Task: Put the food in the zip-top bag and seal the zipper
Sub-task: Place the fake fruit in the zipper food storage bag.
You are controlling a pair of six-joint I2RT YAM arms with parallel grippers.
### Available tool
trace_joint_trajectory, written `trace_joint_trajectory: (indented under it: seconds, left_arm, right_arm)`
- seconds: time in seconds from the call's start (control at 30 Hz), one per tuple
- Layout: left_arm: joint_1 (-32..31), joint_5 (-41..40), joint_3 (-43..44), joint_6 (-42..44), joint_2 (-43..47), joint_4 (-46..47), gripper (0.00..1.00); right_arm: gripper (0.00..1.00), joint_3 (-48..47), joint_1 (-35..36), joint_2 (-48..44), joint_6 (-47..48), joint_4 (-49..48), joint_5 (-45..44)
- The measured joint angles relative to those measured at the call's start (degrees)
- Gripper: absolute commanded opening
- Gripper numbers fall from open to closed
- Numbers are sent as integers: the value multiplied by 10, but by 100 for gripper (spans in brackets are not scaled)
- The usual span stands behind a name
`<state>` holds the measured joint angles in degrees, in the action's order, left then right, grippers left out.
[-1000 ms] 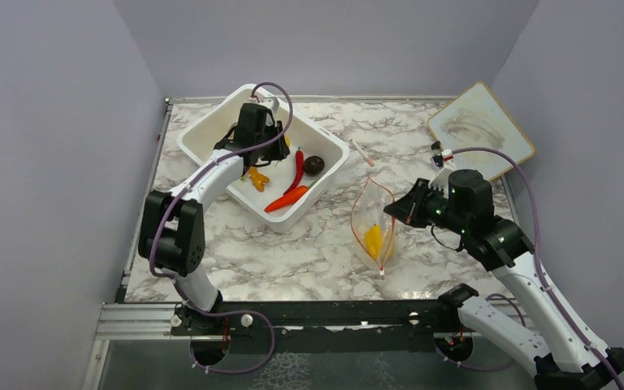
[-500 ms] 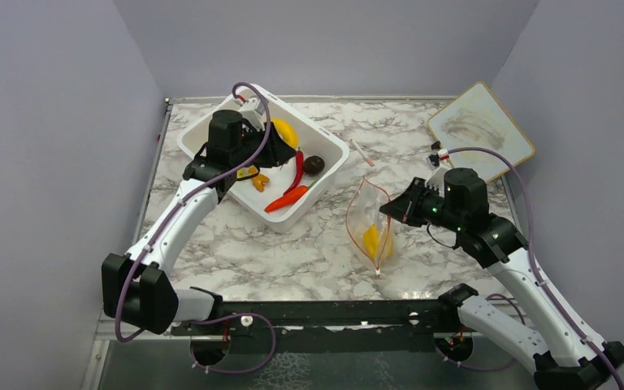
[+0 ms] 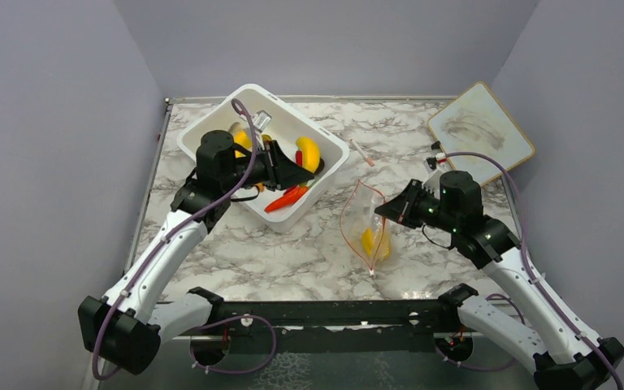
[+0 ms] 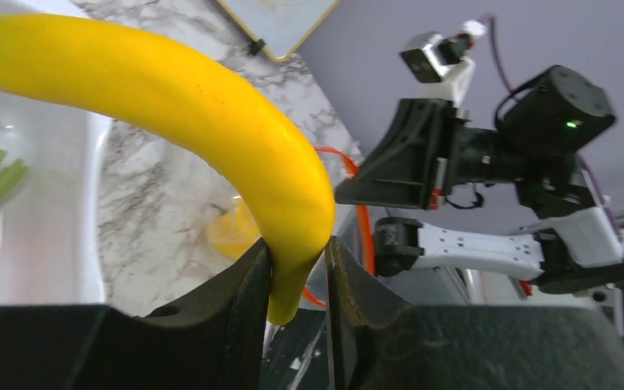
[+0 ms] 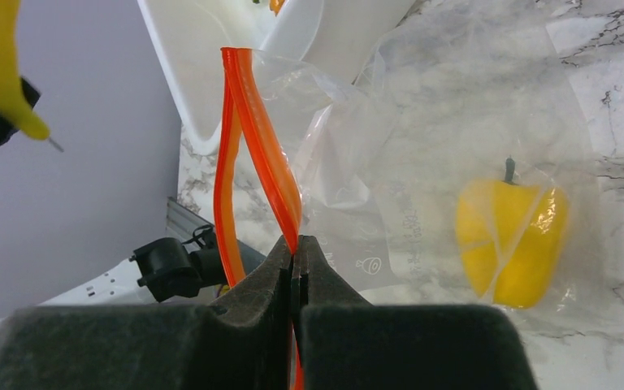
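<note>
My left gripper (image 3: 299, 171) is shut on the yellow banana (image 3: 309, 152), held above the right side of the white tub (image 3: 211, 130); the left wrist view shows the banana (image 4: 211, 106) pinched at its lower end between the jaws of the gripper (image 4: 299, 272). My right gripper (image 3: 383, 211) is shut on the red-orange zipper rim (image 5: 260, 146) of the clear zip-top bag (image 3: 366, 219), holding its mouth up and open toward the tub. A yellow pepper (image 5: 510, 240) lies inside the bag. The red chili (image 3: 298, 157) and orange carrot (image 3: 280, 201) lie in the tub.
A wood-framed whiteboard (image 3: 479, 126) lies at the back right. A small white-and-red pen-like stick (image 3: 361, 151) lies on the marble table between tub and whiteboard. The left arm stretches across the tub's near edge.
My left gripper has lifted the banana out of the tub and carried it right, toward the bag. My right gripper has shifted slightly left with the bag's rim.
</note>
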<state>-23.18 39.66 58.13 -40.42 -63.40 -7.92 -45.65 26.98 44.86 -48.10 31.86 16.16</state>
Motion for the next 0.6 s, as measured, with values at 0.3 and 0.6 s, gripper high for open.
trace_joint_trajectory:
  seconds: [0.3, 0.6]
  left_arm:
    - [-45, 28, -65, -177, 75, 144, 0]
    - [-127, 27, -79, -294, 78, 234, 0]
  right_arm:
    - [1, 2, 0, 27, -31, -44, 6]
    - [1, 6, 0, 49, -57, -91, 9]
